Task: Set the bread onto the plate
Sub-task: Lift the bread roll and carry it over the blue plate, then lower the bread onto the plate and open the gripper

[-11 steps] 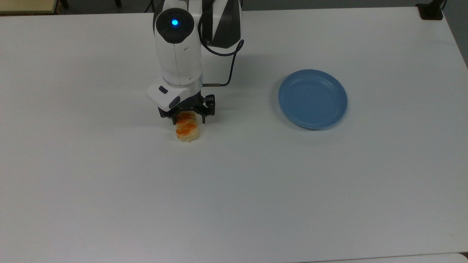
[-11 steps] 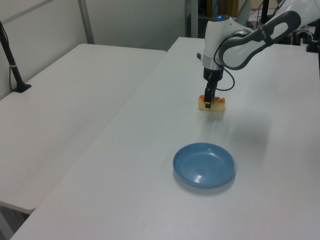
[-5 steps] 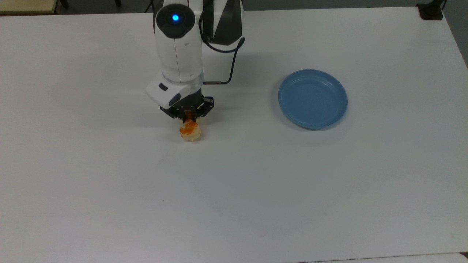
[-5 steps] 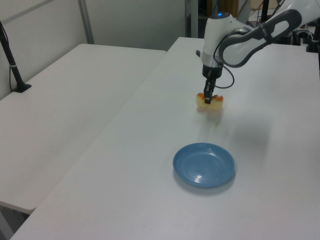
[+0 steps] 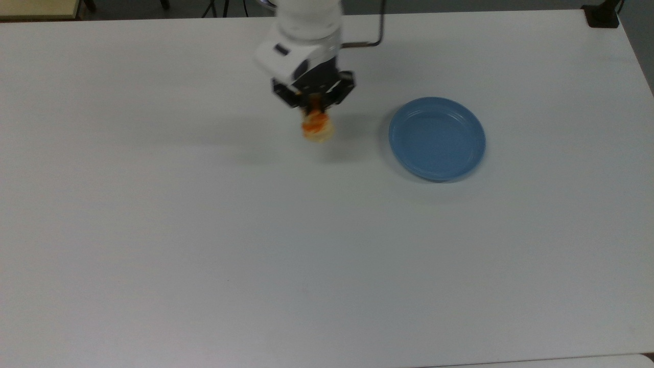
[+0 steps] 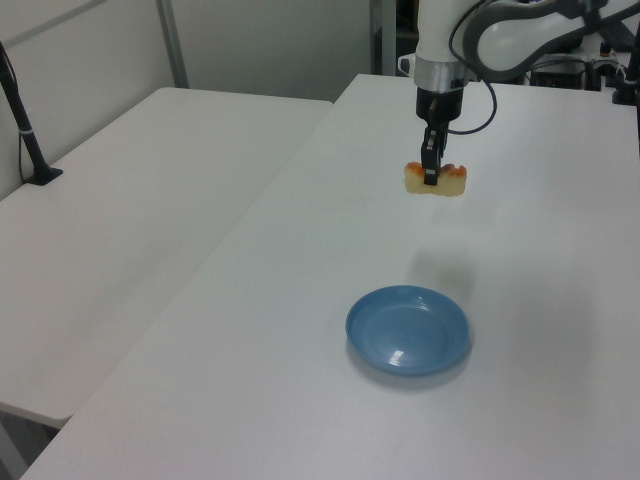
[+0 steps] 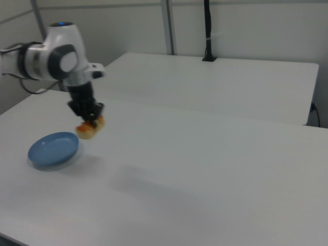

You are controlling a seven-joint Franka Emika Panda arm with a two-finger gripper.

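Observation:
My gripper (image 5: 314, 110) (image 6: 431, 178) (image 7: 90, 121) is shut on the bread (image 5: 318, 127) (image 6: 436, 180) (image 7: 88, 129), a small pale-yellow loaf with orange-brown bumps, and holds it in the air above the white table (image 5: 204, 245). The blue plate (image 5: 437, 138) (image 6: 408, 329) (image 7: 53, 149) lies flat and bare on the table. In the top view the bread hangs a short way to the left of the plate's rim. In the left view it hangs well above and behind the plate. In the right view it hovers just past the plate's right rim.
A second white table (image 6: 130, 200) (image 7: 215, 82) adjoins this one. A black pole stands clamped at the table's corner (image 5: 603, 15) (image 7: 207, 31). Another black post (image 6: 25, 130) stands on the neighbouring table. A cable (image 5: 370, 30) trails from the arm's wrist.
The gripper has lifted the bread off the table and carried it toward the plate, rightward and upward in the top view. The plate has not moved.

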